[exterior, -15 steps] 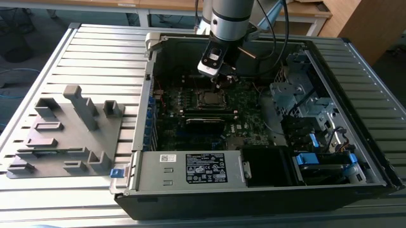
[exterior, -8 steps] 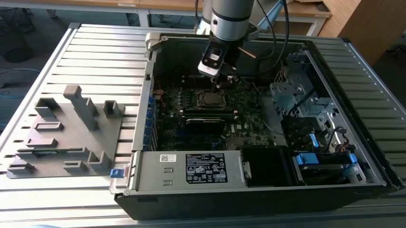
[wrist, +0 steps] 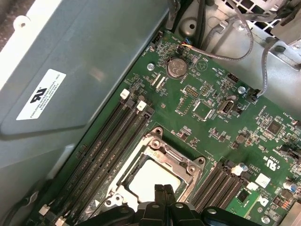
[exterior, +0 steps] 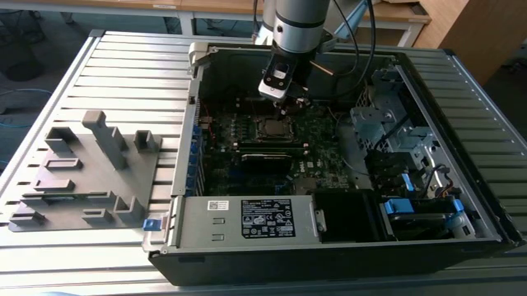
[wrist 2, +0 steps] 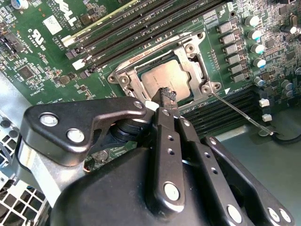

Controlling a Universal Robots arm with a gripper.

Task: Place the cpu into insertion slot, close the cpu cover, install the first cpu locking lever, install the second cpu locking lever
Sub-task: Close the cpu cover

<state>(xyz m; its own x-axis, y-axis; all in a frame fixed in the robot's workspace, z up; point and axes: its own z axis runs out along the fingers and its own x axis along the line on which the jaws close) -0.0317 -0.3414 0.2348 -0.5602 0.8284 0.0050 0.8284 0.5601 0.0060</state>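
Room above cpu cover (wrist 2: 194, 61), memory slots (wrist 2: 141, 23) beside (low); power supply box (exterior: 247, 219), drive cage (exterior: 387, 123) apart

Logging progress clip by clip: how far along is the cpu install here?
Done: the cpu sits in the insertion slot, and the cpu cover looks lowered over it. In hand: the gripper, shut and empty, is at the cover's edge. Left: one locking lever juts away from the slot, seemingly unlatched; the other lever's state I cannot tell.

In the second wrist view the claw (wrist 2: 168, 95) hides one edge of the cpu (wrist 2: 162, 77). In the first wrist view the picture's edge cuts off the cpu cover (wrist: 175, 156); in the exterior view we cannot resolve it.
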